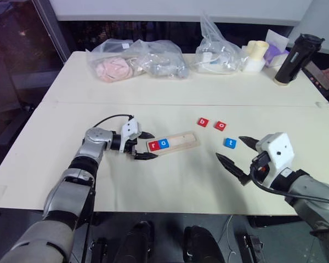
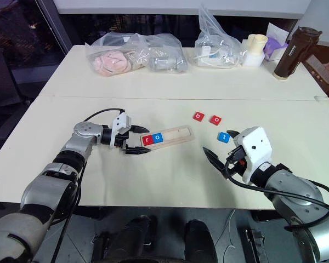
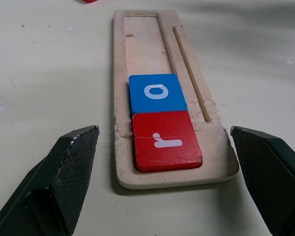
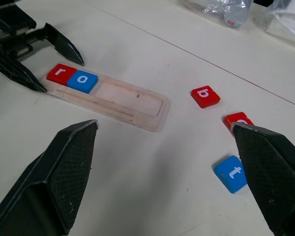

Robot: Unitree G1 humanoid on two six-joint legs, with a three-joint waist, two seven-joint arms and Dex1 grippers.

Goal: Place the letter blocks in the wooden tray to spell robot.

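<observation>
A: How do the left gripper's (image 1: 146, 145) fingers stand?

B: Spread wide and empty, one on each side of the near end of the wooden tray (image 1: 173, 143), neither visibly touching it. Straight ahead of them, the red r block (image 3: 166, 140) sits at that end of the groove, with the blue o block (image 3: 157, 93) touching it just beyond. The rest of the groove is bare.

A: And the right gripper (image 1: 238, 154)?

B: Also wide open, holding nothing. The blue t block (image 4: 231, 173) lies on the table (image 1: 170, 181) between its fingers, close by the right-hand one. The red o block (image 1: 220, 126) shows just past that fingertip, and the red b block (image 4: 205, 96) lies beyond.
</observation>
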